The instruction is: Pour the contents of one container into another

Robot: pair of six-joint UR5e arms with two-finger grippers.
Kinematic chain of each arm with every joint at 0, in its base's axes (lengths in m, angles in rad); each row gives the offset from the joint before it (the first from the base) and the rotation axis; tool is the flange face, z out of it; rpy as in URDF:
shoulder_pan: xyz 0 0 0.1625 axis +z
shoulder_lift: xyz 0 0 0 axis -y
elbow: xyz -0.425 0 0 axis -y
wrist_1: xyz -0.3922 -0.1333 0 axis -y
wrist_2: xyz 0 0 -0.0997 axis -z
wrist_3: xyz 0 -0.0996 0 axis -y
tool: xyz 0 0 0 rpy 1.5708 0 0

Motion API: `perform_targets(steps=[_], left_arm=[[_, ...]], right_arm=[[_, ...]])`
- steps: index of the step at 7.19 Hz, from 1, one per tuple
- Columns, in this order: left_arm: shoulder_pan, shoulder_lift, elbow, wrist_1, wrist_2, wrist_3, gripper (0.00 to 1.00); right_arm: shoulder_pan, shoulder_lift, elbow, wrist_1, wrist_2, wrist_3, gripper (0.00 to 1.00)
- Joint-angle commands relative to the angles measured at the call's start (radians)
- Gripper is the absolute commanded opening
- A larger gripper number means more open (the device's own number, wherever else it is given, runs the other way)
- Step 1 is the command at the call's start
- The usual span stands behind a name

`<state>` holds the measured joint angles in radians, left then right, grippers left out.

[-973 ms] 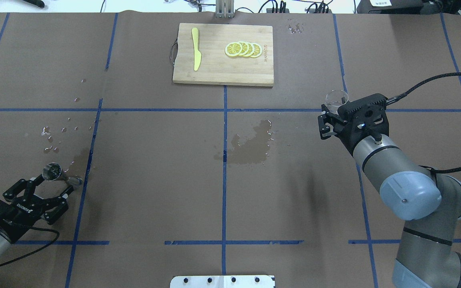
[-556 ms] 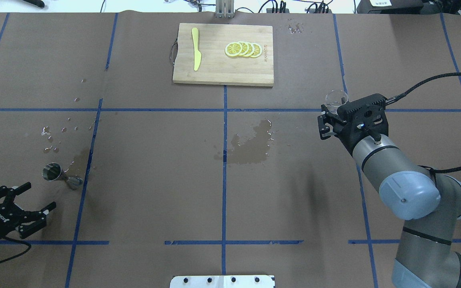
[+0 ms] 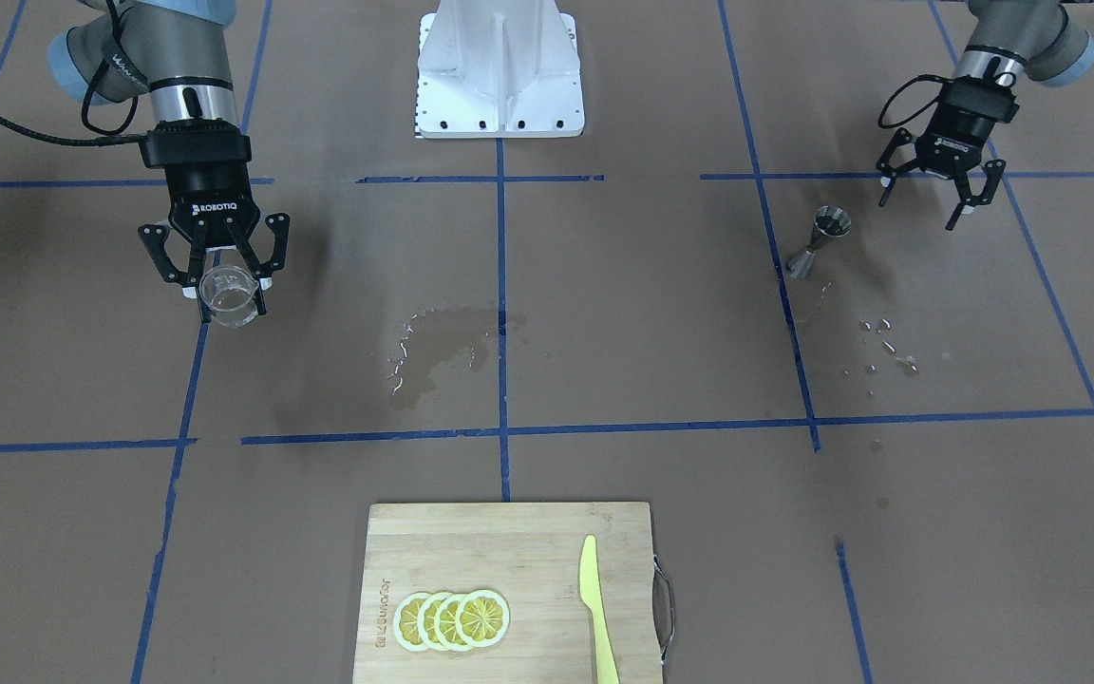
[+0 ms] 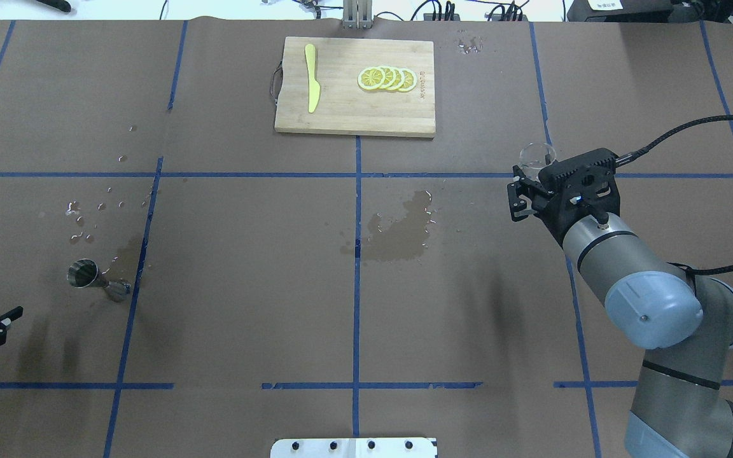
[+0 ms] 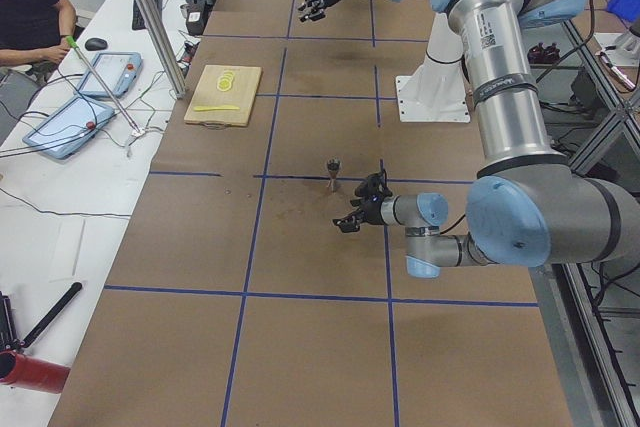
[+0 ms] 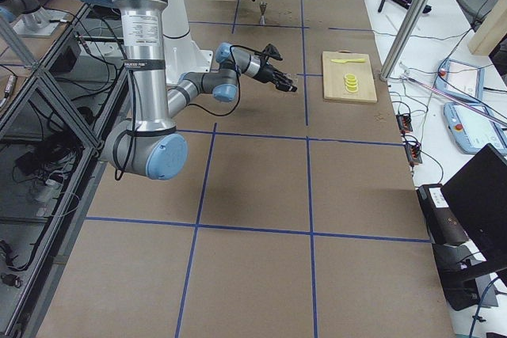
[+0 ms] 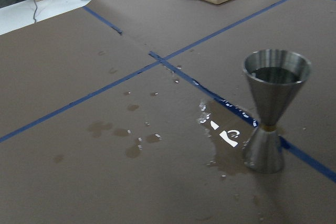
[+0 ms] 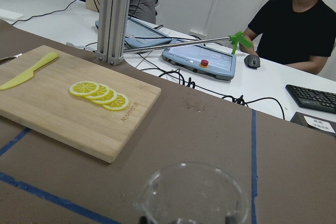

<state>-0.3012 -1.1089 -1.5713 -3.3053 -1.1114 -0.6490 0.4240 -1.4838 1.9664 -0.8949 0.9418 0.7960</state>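
My right gripper [image 3: 224,277] pinches the glass cup [image 3: 229,302] upright, well apart from the jigger [image 3: 820,242] standing on the table near my open, empty left gripper [image 3: 922,204]. I'd carry it level and tip slowly over that narrow mouth.

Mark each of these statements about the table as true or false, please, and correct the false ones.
1. The right gripper holds the glass cup. True.
2. The left gripper grips the jigger. False: it is open and apart from the jigger.
3. The jigger lies on its side. False: it stands upright.
4. The lemon slices lie on the cutting board. True.
5. The yellow knife lies on the bare table. False: it lies on the cutting board.
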Motion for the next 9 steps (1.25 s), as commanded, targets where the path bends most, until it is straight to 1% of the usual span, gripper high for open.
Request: perform_targets(steps=[1, 2, 3, 4, 5, 6, 7, 8, 9], left_arm=[[-0.293, -0.067, 0.059, 0.091, -0.334, 0.002, 1.0], [-0.431, -0.133, 0.059, 0.196, -0.504, 0.027, 1.0], [-0.593, -0.249, 0.059, 0.339, -0.639, 0.125, 1.0], [-0.727, -0.332, 0.056, 0.528, -0.797, 0.156, 1.0], [-0.815, -0.406, 0.051, 0.661, -0.905, 0.158, 1.0], [-0.869, -0.432, 0.044, 0.762, -0.956, 0.155, 1.0], [-0.915, -0.436, 0.019, 0.845, -1.073, 0.155, 1.0], [-0.952, -0.44, -0.001, 0.95, -1.17, 0.155, 1.0], [-0.957, -0.44, -0.06, 1.025, -1.191, 0.146, 1.0]], right_arm=[[0.002, -0.006, 0.0, 0.001, 0.0, 0.0, 0.0], [0.002, -0.007, -0.003, -0.001, 0.0, 0.0, 0.0], [0.002, -0.007, -0.007, -0.001, 0.0, 0.003, 0.0], [0.001, -0.003, -0.021, 0.001, 0.0, 0.082, 0.0], [-0.001, -0.006, -0.026, 0.001, 0.0, 0.119, 0.0], [-0.002, -0.01, -0.049, 0.031, -0.005, 0.126, 0.0], [-0.002, -0.013, -0.148, 0.191, -0.011, 0.129, 0.0], [-0.001, -0.044, -0.199, 0.324, -0.011, 0.127, 0.0], [-0.001, -0.102, -0.202, 0.355, -0.012, 0.131, 0.0]])
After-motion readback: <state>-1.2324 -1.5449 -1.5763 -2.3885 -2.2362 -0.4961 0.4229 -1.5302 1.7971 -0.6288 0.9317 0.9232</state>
